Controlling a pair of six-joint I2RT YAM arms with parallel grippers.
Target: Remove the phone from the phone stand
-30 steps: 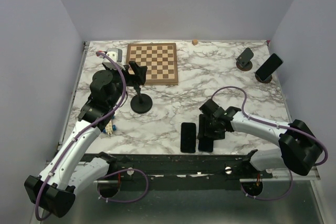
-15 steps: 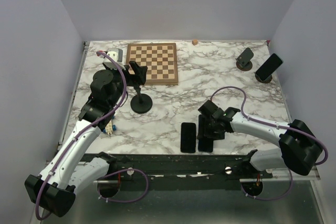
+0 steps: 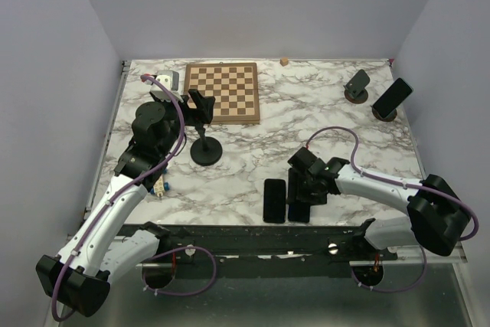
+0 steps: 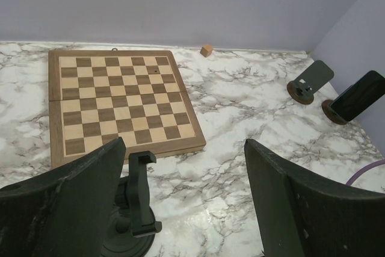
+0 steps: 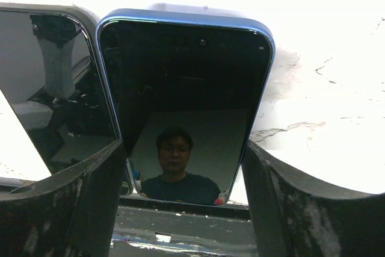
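Phone (image 3: 393, 94) leans on stand (image 3: 384, 115) at table (image 3: 306, 116) far right corner, long axis tilted up, well beyond right claw (image 3: 300, 189), the nearer one, straddling flat phone (image 5: 183, 100), grip cannot be told; left claw (image 4: 183, 148) gapes empty.

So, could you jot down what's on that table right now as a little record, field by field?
table: marble top, chessboard at the far left
left gripper: open, empty, above a bare black stand
right gripper: jaws either side of a blue-edged phone lying flat at the near edge; whether they press it is unclear
second flat phone: just left of it
far right: an empty stand and a loaded stand with a propped phone
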